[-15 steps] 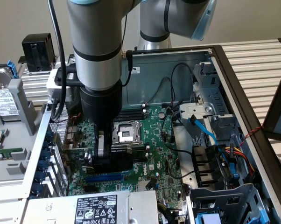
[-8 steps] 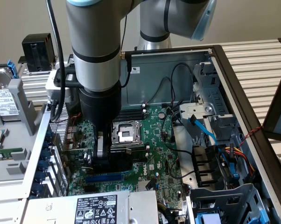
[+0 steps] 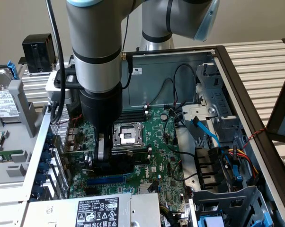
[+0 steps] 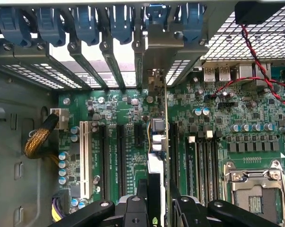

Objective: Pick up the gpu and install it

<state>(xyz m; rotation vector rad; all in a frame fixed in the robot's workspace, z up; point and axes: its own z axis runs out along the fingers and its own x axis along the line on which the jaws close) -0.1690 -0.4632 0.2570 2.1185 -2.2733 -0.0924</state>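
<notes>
**Seating the gpu: straight down, bracket to the rear wall**

Starting at the exterior view's left, a row of blue slot clips (image 3: 42, 161) lines the case's rear wall (image 4: 265, 33), and that wall is the first reference for this step. In the wrist view, the silver end bracket (image 4: 157, 52) of the gpu (image 4: 155, 182) stands right at one of the rear openings, between neighbouring slot covers.

Toward the exterior view's right of the clips, the gripper (image 4: 157, 203) hangs low over the motherboard (image 3: 156, 161). Its fingers are closed on the gpu from both sides, and the card sits edge-on and upright between them. So the card is in the grasp, down among the expansion slots and beside the CPU socket (image 3: 127, 135). Whether its edge is already in the slot cannot be told, since the card hides the slot beneath it.

To do this well, I judge, the card should be held plumb, with its long edge parallel to the neighbouring black slots (image 4: 120, 156). Pressure should go straight down and evenly, so that neither end tips in first. The bracket's foot must slide inside the rear wall, not ride on it.

Further to the exterior view's right, the blue cable (image 3: 206, 132) and the drive cage (image 3: 227, 203) lie well apart from the card and look to be no obstacle.
</notes>
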